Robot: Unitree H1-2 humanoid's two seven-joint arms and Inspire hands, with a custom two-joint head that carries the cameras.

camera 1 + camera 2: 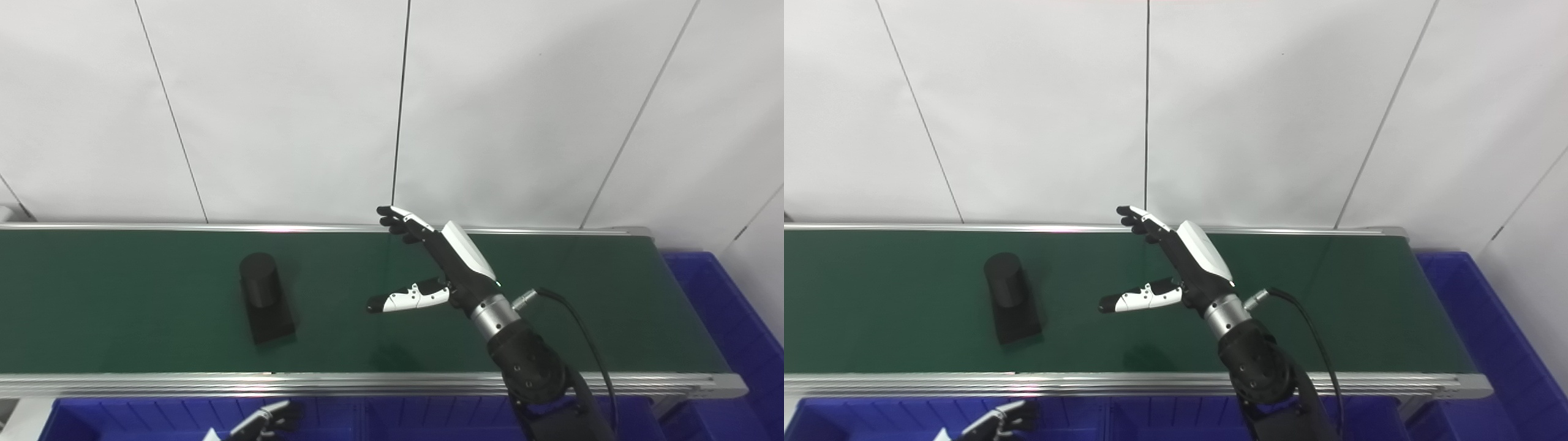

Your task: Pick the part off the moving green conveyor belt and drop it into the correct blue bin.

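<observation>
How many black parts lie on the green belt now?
1: the black part lies on the belt's left half, apart from the open right hand.

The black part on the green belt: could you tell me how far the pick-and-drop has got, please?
Nothing is done yet: the black part lies untouched on the green belt. In hand: the right hand hovers open above the belt, thumb pointing toward the part, apart from it. The left hand waits low by the front blue bin. Left to do: grasp, lift, and drop into a blue bin.
</observation>
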